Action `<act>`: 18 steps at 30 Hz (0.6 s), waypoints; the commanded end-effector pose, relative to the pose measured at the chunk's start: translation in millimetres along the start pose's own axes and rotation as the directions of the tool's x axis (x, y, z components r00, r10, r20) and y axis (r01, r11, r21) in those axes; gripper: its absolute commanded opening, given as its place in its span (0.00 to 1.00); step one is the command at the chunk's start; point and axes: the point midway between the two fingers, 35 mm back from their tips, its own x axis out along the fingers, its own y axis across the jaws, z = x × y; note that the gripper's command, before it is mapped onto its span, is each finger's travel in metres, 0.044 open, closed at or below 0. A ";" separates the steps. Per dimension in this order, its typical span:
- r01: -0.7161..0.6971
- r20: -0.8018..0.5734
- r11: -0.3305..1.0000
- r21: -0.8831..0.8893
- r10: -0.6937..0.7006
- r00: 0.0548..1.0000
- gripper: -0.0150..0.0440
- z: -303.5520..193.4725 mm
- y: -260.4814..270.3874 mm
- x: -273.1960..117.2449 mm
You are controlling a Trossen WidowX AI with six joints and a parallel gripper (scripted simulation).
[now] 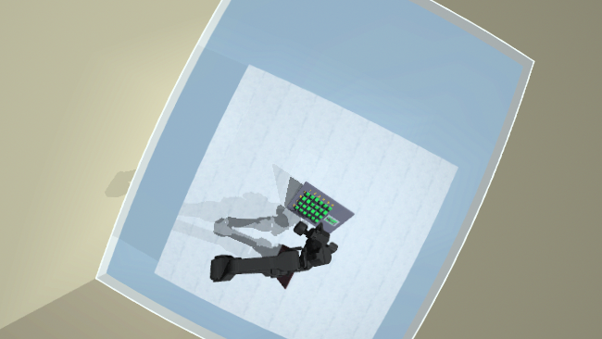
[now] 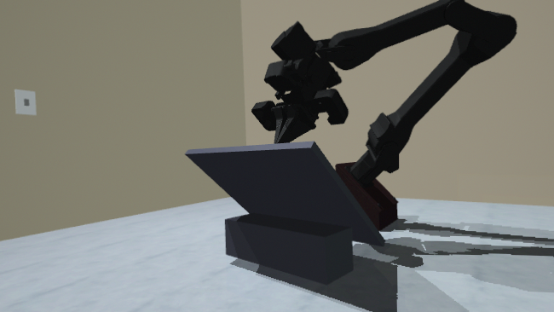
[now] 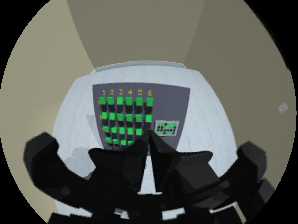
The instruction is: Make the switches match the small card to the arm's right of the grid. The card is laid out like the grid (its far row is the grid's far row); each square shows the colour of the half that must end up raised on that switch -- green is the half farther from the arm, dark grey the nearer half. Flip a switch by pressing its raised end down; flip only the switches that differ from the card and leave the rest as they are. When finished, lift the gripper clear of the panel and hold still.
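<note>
The grey panel (image 1: 344, 214) (image 2: 277, 183) (image 3: 173, 100) is tilted, its far edge raised. Its switch grid (image 3: 129, 118) has columns numbered 1 to 6 and several rows of green and dark halves. The small pale card (image 1: 331, 220) (image 3: 166, 128) lies right of the grid; its squares are too small to read surely. My gripper (image 2: 277, 141) (image 3: 149, 132) is shut and empty. In the wrist view its tips cover part of the near right of the grid, around columns 5 and 6. In the exterior view the tips show just above the panel's top edge; contact with a switch cannot be told.
A dark block (image 2: 290, 251) stands under the panel. The arm's dark red base (image 1: 285, 281) (image 2: 387, 205) is on the near side of the panel. The arm's shadows fall on the white marbled surface (image 1: 370, 176) (image 2: 128, 264).
</note>
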 end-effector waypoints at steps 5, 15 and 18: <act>0.009 -0.019 1.000 -0.002 -0.009 1.000 0.25 -11.8 54.4 -0.1; -0.012 -0.004 1.000 0.007 0.012 1.000 0.25 -41.2 118.8 -3.7; -0.012 -0.010 1.000 0.006 0.012 1.000 0.25 -40.4 118.6 3.9</act>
